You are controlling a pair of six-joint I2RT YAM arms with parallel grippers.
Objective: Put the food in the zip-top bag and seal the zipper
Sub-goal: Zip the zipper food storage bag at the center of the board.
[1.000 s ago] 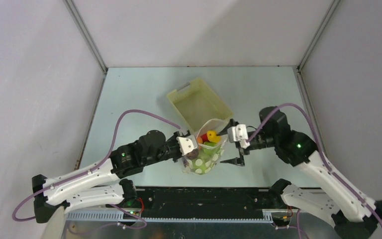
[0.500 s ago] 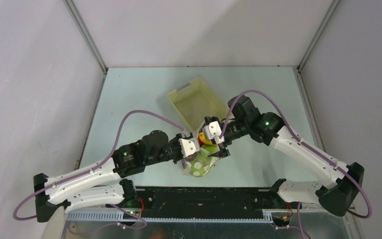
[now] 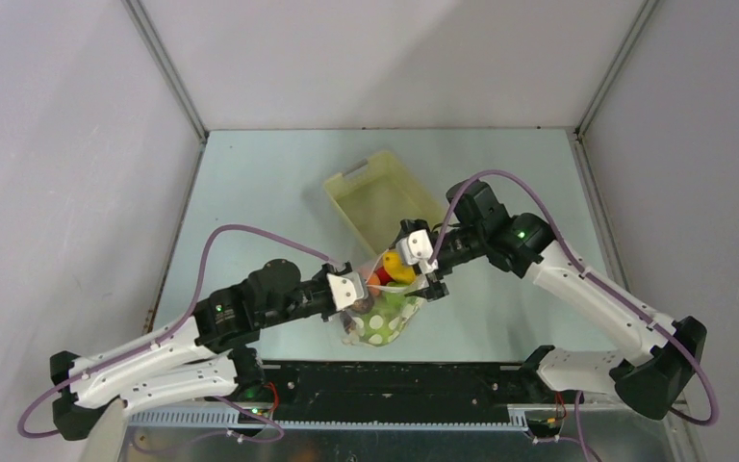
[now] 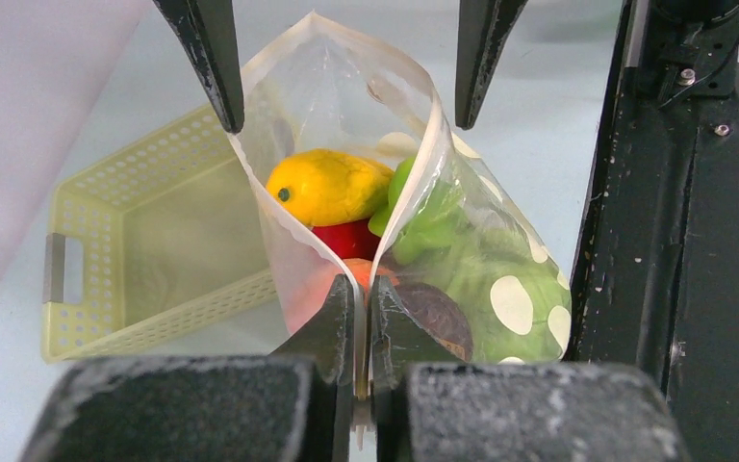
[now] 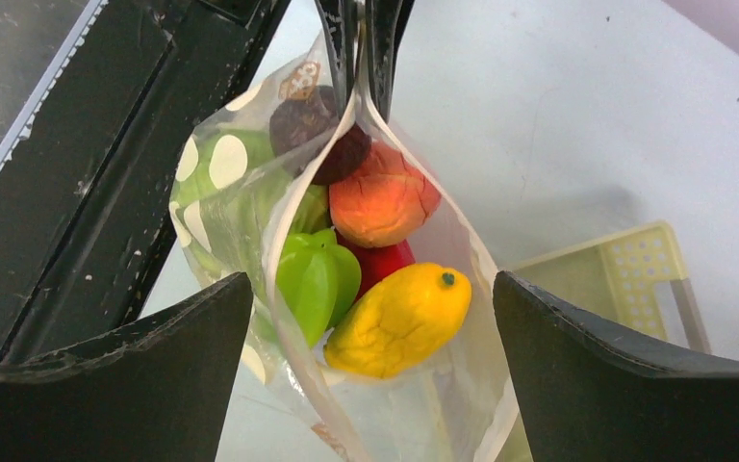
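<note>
The zip-top bag (image 3: 383, 325) stands by the near edge of the bench (image 3: 250, 192), just in front of the one yellow basket (image 3: 358, 183). The left end effector (image 4: 361, 322) is clenched on the left end of its zipper (image 4: 435, 144). The right end effector (image 4: 346, 123) is released, with one finger outside each lip of the open mouth at the right end. Inside I count five pieces of food (image 4: 327, 188): one yellow piece (image 5: 399, 322), one peach (image 5: 380, 202), one red piece (image 5: 385, 262), one green piece (image 5: 318, 274) and one dark red piece (image 5: 313, 120).

Bag (image 4: 486, 260) clear glossy plastic; basket (image 4: 154, 250) matt plastic.
</note>
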